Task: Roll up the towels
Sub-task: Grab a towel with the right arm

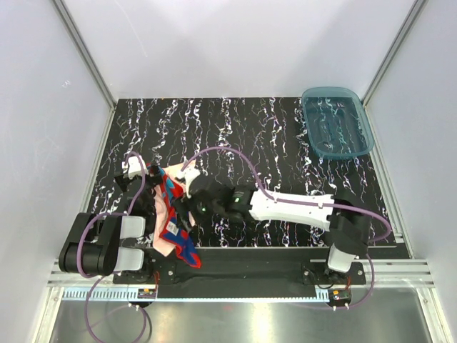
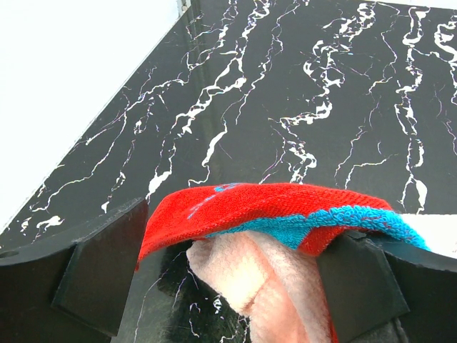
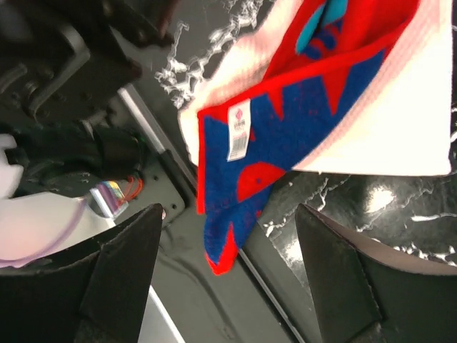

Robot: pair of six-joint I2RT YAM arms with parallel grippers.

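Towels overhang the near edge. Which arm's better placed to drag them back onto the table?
Left, likely. The left end effector has the blue towel and peach towel lying between its open fingers; the right end effector is open, holding nothing.

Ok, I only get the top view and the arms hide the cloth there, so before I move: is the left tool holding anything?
Observer: No, the left tool is open around the blue towel, with the pink towel bunched under it between the fingers.
Operator: And the right tool?
Observer: Open, with nothing between its fingers.
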